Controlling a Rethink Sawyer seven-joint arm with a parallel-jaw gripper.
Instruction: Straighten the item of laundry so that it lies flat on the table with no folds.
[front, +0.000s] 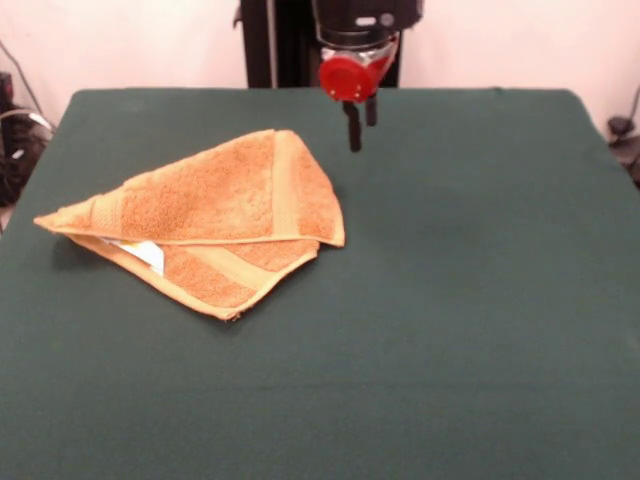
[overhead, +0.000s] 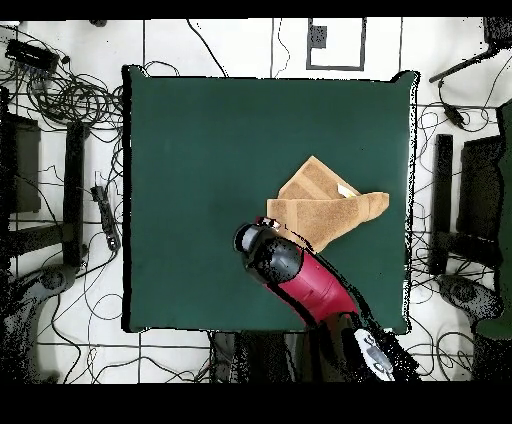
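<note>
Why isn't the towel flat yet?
The towel is folded: its top layer lies over a lower one, and a white tag peeks out between them.

You've got tangled black cables (overhead: 75, 95) on the white tiled floor (overhead: 240, 45) — dark stands (overhead: 72, 190) on one side, more dark gear (overhead: 478, 190) opposite — pale wall (front: 140, 40) behind.

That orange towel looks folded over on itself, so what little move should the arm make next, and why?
Probably lower the gripper toward the nearest corner of the towel to take hold of the upper layer. The towel lies doubled into a rough triangle on the table, its white tag peeking from between the layers, while the gripper hangs empty beside it, touching nothing.
</note>
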